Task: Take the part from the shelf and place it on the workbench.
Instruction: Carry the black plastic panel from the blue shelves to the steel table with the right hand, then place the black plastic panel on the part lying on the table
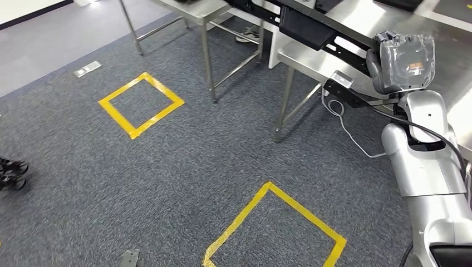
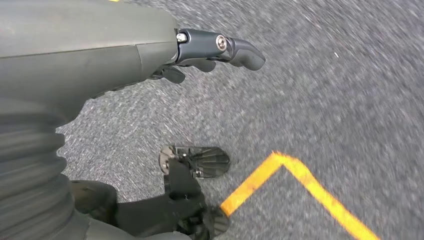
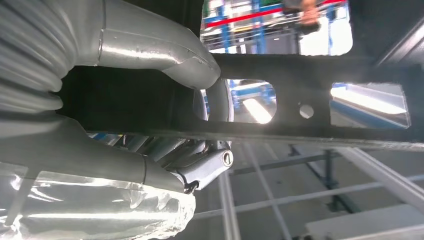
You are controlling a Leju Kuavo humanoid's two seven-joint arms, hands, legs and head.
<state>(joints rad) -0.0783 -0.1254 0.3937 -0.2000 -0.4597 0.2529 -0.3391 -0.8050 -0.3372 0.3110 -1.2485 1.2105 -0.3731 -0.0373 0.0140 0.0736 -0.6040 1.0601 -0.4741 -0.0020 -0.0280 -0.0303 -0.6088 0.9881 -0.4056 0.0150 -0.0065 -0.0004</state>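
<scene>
My right hand (image 1: 402, 62) is raised at the right of the head view and grips a long black metal part (image 1: 311, 28) that runs up and left from it. The part hangs over the steel workbench (image 1: 309, 60). In the right wrist view the thumb (image 3: 165, 55) lies over the black part (image 3: 310, 107), a flat bar with cut-out windows, and the fingers (image 3: 205, 167) curl under it. My left hand (image 2: 215, 50) hangs over the grey carpet and holds nothing, its fingers loosely extended.
A second steel table (image 1: 195, 11) stands left of the workbench, its legs on the carpet. Two yellow tape squares (image 1: 142, 103) (image 1: 278, 222) mark the floor. A white cable (image 1: 348, 130) dangles below the workbench. Black wheels are at the left edge.
</scene>
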